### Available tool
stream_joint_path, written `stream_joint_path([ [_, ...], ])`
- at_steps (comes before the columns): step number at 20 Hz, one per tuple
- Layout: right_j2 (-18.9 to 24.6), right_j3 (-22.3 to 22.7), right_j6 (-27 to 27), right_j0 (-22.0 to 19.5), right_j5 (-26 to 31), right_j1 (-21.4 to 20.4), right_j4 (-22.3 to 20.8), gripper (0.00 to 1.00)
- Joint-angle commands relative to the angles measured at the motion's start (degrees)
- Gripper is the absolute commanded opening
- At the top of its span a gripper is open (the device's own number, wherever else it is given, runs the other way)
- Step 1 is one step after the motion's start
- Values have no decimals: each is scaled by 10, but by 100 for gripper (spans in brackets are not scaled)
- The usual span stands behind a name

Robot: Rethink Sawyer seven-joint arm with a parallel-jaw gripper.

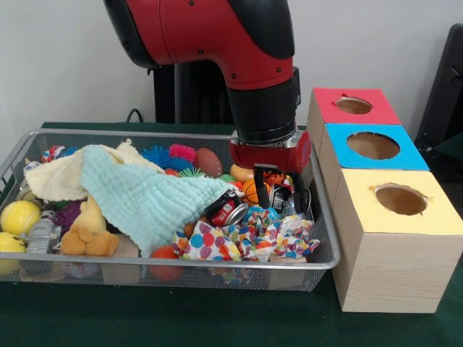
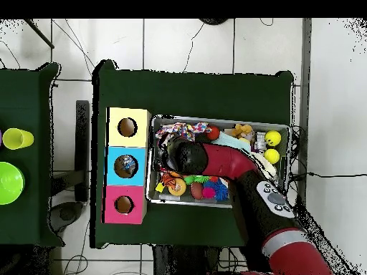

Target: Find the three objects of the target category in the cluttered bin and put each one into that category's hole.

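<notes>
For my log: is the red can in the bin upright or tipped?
Tipped. The red can lies on its side, silver top facing the camera, beside the light blue cloth.

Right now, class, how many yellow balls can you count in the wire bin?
2, both at the bin's left end in the front view: one yellow ball above, the other just below it. More may be hidden under the cloths.

Green bowl (image 2: 8, 182) and yellow cup (image 2: 17, 137) on a side table (image 2: 29, 215), white tiled floor (image 2: 190, 43), cables
</notes>
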Motion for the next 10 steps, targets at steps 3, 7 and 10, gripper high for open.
stream_joint_path([
  [3, 57, 7, -6, -9, -5, 25, -16, 100],
  [7, 17, -9, 4, 10, 0, 22, -30, 100],
  [10, 37, -9, -24, -4, 12, 26, -35, 100],
])
